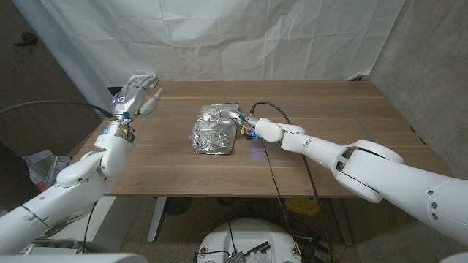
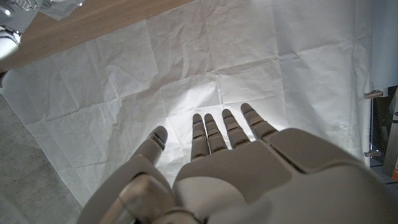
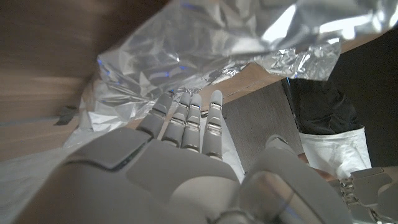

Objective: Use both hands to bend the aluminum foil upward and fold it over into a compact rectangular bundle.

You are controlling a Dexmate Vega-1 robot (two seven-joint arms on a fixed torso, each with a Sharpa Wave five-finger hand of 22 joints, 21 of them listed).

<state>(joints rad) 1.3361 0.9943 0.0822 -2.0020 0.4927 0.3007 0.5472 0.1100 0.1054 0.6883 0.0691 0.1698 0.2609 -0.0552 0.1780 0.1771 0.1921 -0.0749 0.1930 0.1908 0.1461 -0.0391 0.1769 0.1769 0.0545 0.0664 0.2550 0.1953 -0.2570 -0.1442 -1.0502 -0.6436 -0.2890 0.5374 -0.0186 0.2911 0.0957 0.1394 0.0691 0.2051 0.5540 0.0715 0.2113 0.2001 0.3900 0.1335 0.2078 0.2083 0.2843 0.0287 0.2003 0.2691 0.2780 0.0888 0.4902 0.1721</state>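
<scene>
I have the left hand (image 1: 137,93) raised above the table's (image 1: 322,146) left edge, fingers spread wide and holding nothing, facing the white sheet (image 1: 219,36) hung behind. My right arm reaches in from the right edge, and the right hand (image 1: 245,123) has straight fingers (image 3: 186,121) against the foil's (image 1: 214,130) right side, gripping it, with a black cable (image 1: 272,157) trailing over the table just beside that arm. The foil sits near the table's middle, a crumpled, shiny, roughly rectangular bundle.
</scene>
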